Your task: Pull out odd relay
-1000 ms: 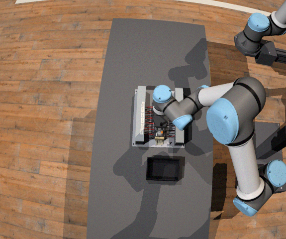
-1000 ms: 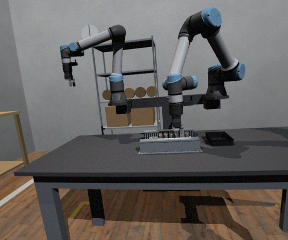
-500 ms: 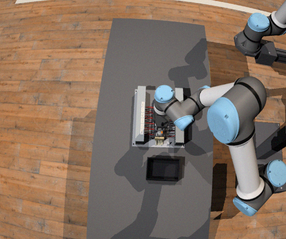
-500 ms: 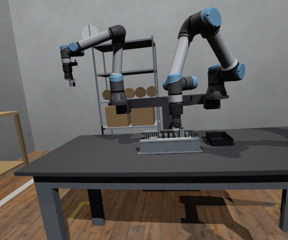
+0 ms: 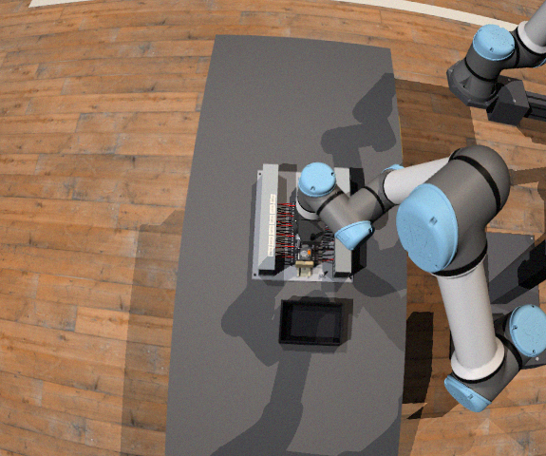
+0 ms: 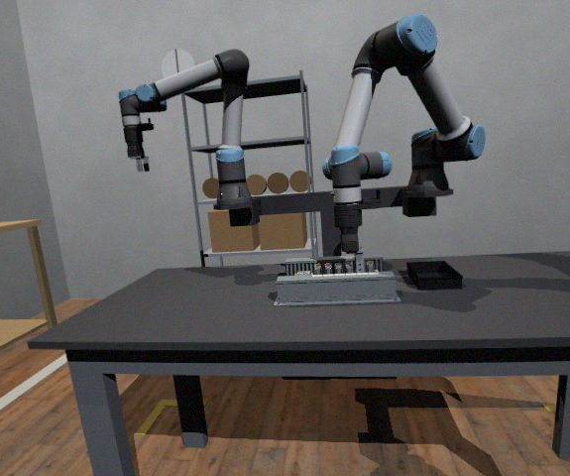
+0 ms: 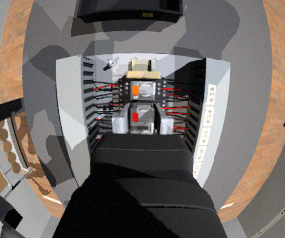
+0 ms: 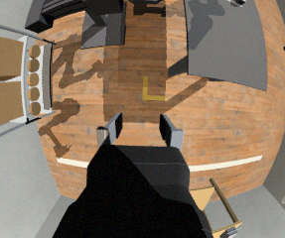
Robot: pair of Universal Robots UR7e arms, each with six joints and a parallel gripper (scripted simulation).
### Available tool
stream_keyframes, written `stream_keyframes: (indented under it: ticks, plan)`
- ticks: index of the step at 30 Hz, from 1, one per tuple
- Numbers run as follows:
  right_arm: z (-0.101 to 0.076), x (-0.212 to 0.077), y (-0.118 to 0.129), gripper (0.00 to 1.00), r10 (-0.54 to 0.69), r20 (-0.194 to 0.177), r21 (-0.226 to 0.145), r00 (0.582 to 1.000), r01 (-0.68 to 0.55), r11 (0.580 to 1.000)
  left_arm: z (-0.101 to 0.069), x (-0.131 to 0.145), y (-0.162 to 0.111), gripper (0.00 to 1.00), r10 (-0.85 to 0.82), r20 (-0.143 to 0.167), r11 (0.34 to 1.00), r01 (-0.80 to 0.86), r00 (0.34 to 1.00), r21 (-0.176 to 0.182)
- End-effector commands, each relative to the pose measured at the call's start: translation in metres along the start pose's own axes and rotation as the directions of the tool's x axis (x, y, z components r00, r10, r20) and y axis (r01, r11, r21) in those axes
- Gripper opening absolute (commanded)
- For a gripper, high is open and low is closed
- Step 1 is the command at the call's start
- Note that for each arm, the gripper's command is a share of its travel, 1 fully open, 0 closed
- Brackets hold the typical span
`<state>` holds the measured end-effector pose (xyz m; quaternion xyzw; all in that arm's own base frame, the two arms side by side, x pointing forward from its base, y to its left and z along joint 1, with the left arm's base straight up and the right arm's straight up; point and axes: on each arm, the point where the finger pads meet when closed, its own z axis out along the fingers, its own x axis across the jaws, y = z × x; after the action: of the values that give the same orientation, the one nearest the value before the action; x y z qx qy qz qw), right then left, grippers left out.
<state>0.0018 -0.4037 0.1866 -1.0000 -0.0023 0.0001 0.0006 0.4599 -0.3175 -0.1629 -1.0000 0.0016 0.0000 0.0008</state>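
The relay panel lies flat on the table, with a grey duct along each side. My left gripper is shut on the red-button relay, one finger on each side. How deep that relay sits in its socket cannot be told. An orange-button relay stands upright beside it at the tray end of the row. Other relays show orange buttons in the exterior view and look upright; the arm hides them from above. My right gripper is open and empty, far from the panel.
The black parts tray stands on the table just past the panel's relay-row end. Red and black wires run from both ducts to the sockets, close beside my left fingers. A beige end block closes the row.
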Motion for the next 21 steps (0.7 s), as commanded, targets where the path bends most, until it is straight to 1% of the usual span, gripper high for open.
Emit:
stream_keyframes:
  ticks: [1,10,17,21]
  plan:
    - [-0.0004,0.0001,0.0003,1.00,0.000,0.000,-0.001,1.000,0.000,1.000,-0.0008,0.0004,0.0005,0.00,0.000,-0.004,1.000,0.000,1.000,-0.002]
    - [-0.0004,0.0001,0.0003,1.00,0.000,0.000,-0.001,1.000,0.000,1.000,-0.0009,-0.0002,0.0005,0.00,0.000,-0.024,1.000,0.000,1.000,-0.002]
    - [-0.0004,0.0001,0.0003,1.00,0.000,0.000,-0.001,1.000,0.000,1.000,-0.0009,-0.0003,0.0005,0.00,0.000,-0.029,1.000,0.000,1.000,-0.002]
    - [-0.0004,0.0001,0.0003,1.00,0.000,0.000,-0.001,1.000,0.000,1.000,-0.0009,-0.0006,0.0005,0.00,0.000,-0.039,1.000,0.000,0.999,-0.001]
